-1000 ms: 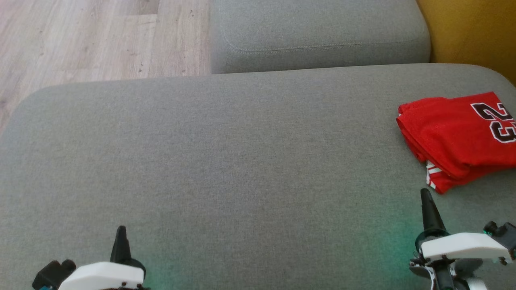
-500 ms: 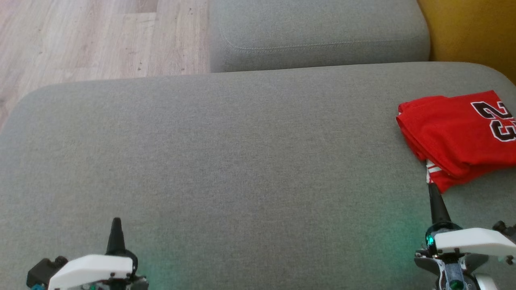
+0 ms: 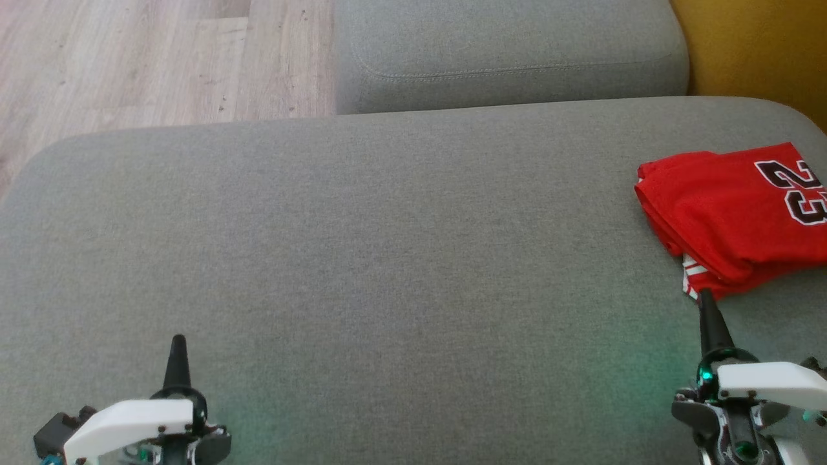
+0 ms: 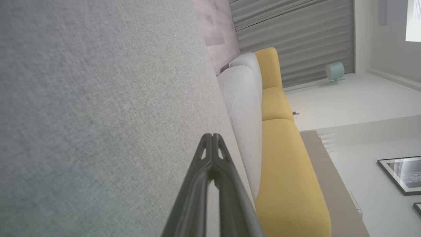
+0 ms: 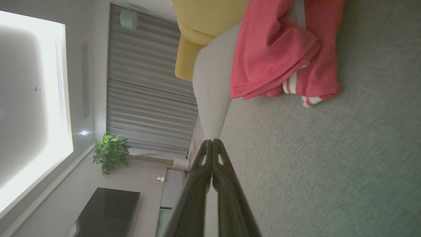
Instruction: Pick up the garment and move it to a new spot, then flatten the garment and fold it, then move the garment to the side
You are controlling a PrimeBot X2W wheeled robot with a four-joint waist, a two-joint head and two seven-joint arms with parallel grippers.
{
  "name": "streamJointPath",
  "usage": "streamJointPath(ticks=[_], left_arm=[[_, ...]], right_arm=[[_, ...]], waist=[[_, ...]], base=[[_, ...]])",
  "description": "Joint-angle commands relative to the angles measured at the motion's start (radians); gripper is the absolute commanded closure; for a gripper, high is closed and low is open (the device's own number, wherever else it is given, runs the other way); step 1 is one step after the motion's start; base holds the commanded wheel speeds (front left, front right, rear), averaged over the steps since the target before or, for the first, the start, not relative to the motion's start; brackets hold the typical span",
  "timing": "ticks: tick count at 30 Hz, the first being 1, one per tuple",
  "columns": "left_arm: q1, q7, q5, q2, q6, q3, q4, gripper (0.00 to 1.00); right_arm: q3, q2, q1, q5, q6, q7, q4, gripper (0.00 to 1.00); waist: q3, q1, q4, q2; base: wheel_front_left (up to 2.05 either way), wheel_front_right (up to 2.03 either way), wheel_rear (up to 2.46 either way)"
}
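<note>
There is one garment (image 3: 730,213), two grippers and two grey cushions. The left gripper (image 3: 176,345) hangs over the near left of the large grey cushion (image 3: 387,245). Its wrist view shows its two dark fingers pressed together at the tips (image 4: 212,140), with nothing between them. The right gripper (image 3: 707,303) is over the near right, and its fingers likewise meet at the tips (image 5: 212,144) and grip nothing. The large cushion is a wide, rounded expanse of woven grey fabric. A smaller grey cushion (image 3: 510,58) with a stitched seam butts against its far edge. Pale wooden floor (image 3: 129,64) lies to the far left and yellow upholstery (image 3: 756,51) to the far right. The left wrist view shows a yellow sofa (image 4: 283,164), a grey slatted blind (image 4: 296,39) and a framed picture (image 4: 401,174). The right wrist view shows a potted plant (image 5: 110,151) and a bright ceiling panel (image 5: 29,98). The garment is a red jersey folded into a flat stack, and it lies at the right edge of the large cushion, cut off by the frame. It bears a black "23" outlined in white, and white-striped trim peeks out at its near corner. From the head, the right fingertip appears just below that striped corner, but the right wrist view shows bare cushion between the tips and the garment (image 5: 273,56).
</note>
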Motion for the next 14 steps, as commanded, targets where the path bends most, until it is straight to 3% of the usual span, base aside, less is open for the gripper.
streamJointPath(ticks=[1,14], left_arm=[[-0.058,0.01,-0.026,-0.005,-0.016,0.048,-0.025,1.0],[-0.084,0.046,-0.123,-0.032,-0.062,0.112,-0.015,1.0]], right_arm=[[0.007,-0.021,-0.058,0.038,-0.001,0.009,-0.033,1.0],[-0.013,-0.02,-0.077,0.185,-0.001,0.028,-0.034,1.0]], waist=[[0.0,-0.0001,0.0,0.0],[0.004,-0.0001,-0.003,0.0]], base=[[0.0,0.0,0.0],[0.0,0.0,0.0]])
